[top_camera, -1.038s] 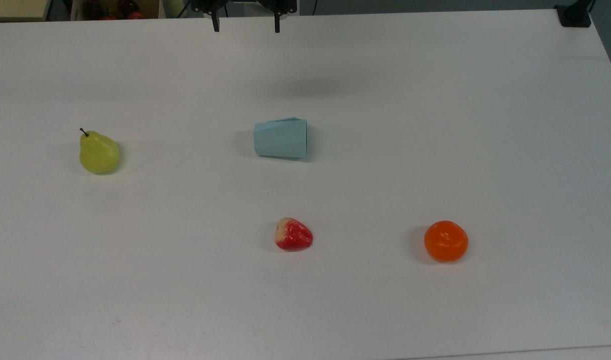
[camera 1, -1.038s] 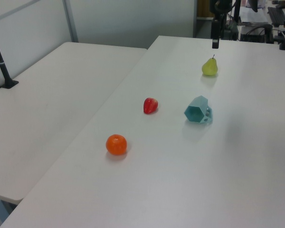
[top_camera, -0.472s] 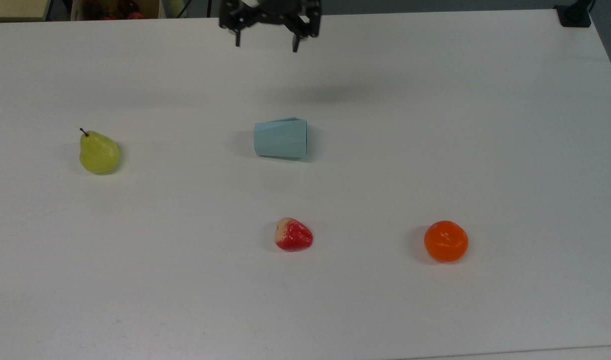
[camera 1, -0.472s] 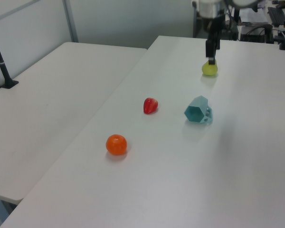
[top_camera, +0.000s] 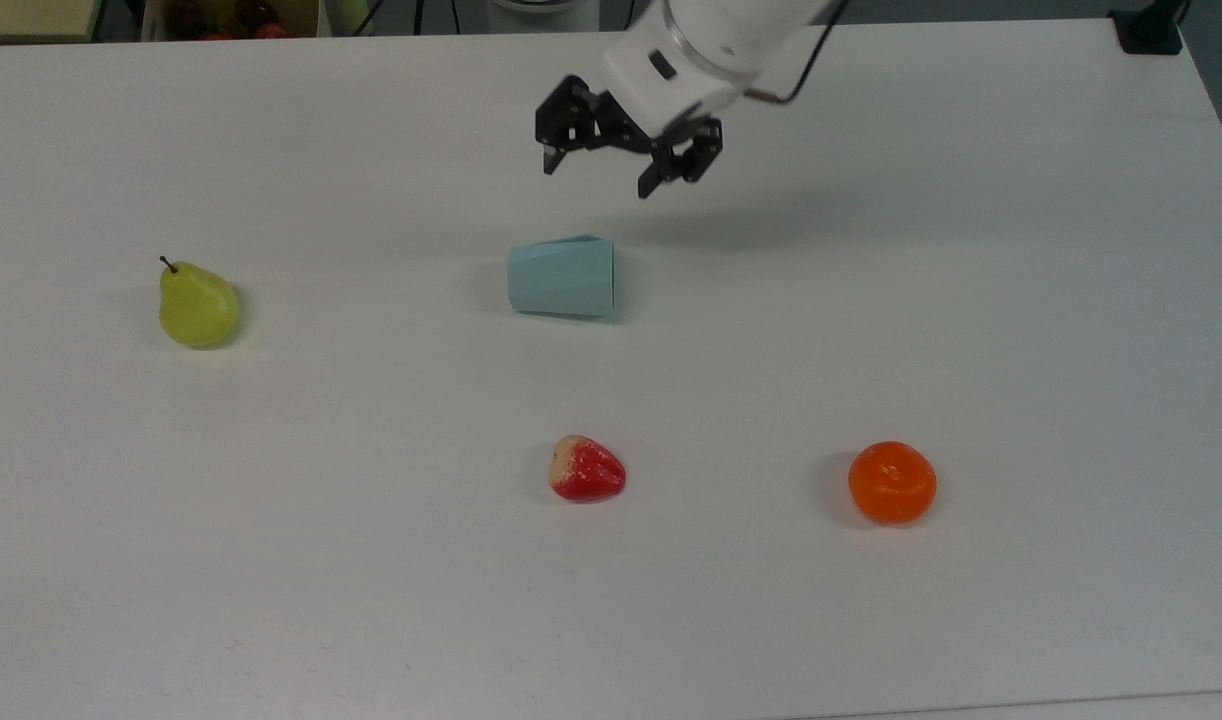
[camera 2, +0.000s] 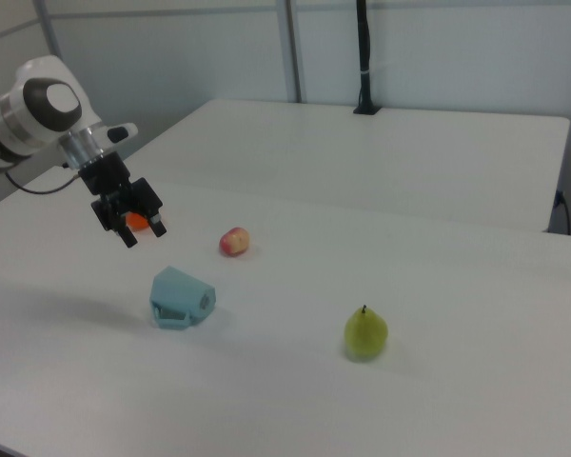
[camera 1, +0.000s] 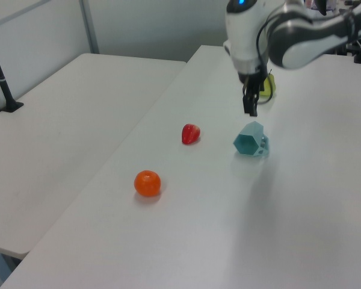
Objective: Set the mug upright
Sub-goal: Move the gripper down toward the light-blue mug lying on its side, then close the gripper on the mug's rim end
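Observation:
The pale blue faceted mug (top_camera: 561,278) lies on its side on the white table (top_camera: 971,300). In the left view its hexagonal mouth (camera 1: 248,143) faces the camera. In the right view the mug (camera 2: 180,297) shows its small handle on the near side. My gripper (top_camera: 596,180) hangs in the air above the table, a little beyond the mug toward the top view's upper edge, open and empty. The gripper (camera 1: 251,107) also hangs just above the mug in the left view, and in the right view the gripper (camera 2: 143,230) is up and to the left of it.
A green pear (top_camera: 197,305) sits at the top view's left. A red strawberry (top_camera: 586,469) and an orange (top_camera: 892,482) lie nearer the front edge. A black post base (top_camera: 1149,32) stands at the far right corner. A second table (camera 1: 66,120) adjoins in the left view.
The arm has come in from the far table edge toward the mug, lower and to the top view's right, with the wrist turned. The mug and the fruits have not moved.

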You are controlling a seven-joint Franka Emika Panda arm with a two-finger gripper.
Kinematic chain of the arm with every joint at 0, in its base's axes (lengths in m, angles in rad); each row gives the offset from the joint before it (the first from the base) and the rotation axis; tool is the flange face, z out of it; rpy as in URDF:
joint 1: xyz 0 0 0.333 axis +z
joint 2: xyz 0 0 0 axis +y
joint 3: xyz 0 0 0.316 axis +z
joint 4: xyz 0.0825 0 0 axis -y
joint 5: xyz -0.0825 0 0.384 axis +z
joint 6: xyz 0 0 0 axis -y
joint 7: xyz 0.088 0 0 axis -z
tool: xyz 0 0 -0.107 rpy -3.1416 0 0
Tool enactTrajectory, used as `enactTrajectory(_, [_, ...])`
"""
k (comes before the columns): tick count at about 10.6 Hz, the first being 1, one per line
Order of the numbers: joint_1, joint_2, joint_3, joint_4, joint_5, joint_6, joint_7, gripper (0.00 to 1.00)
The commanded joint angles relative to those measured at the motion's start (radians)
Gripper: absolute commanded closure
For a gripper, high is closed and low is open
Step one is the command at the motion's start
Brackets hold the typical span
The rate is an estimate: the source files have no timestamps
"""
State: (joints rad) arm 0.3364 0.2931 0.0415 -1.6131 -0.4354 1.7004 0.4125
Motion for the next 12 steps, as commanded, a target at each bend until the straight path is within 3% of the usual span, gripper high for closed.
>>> enactTrajectory(1, [0.055, 0.069, -0.002, -0.002, -0.115, 0.012, 0.167, 0.00])
enactTrajectory(3, [0.082, 0.130, -0.002, -0.002, -0.182, 0.007, 0.239, 0.00])
enactTrajectory(9, [0.046, 0.213, -0.003, -0.004, -0.226, 0.015, 0.264, 0.00])
enactTrajectory(12, [0.043, 0.230, -0.003, -0.004, -0.246, 0.012, 0.261, 0.17])
